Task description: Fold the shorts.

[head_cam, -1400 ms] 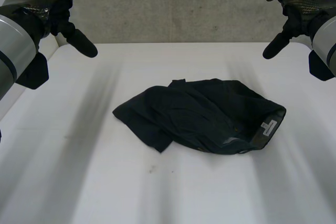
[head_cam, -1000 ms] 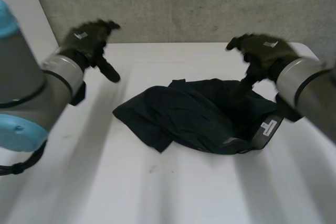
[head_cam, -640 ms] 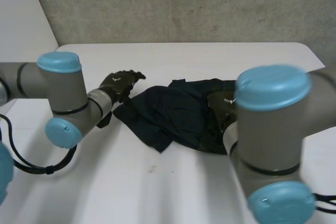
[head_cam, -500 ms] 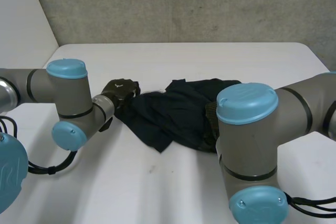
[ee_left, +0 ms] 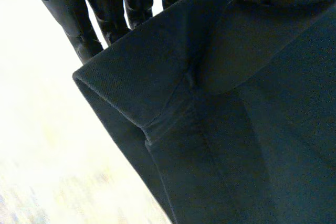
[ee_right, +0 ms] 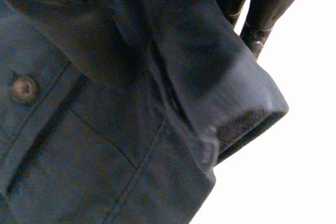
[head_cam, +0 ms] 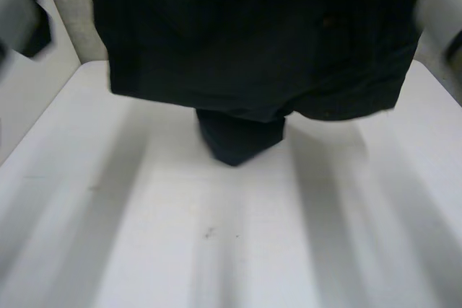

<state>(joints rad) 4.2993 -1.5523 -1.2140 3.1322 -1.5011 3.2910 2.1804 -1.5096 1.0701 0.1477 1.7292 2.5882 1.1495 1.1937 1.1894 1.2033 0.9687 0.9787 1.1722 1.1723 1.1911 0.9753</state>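
Shorts (head_cam: 245,55) hang high over counter (head_cam: 216,250), spread L-R, low tip near surface; L hand (ee_left: 105,9) fingers pinch left top edge, R hand (ee_right: 252,9) right; prob. soft, light, floppy; hold by outer corners.

A white table (head_cam: 339,250) carries a few small dark specks (head_cam: 209,234).

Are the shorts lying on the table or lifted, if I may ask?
Lifted: the shorts hang spread wide, pinched by the left hand and right hand.
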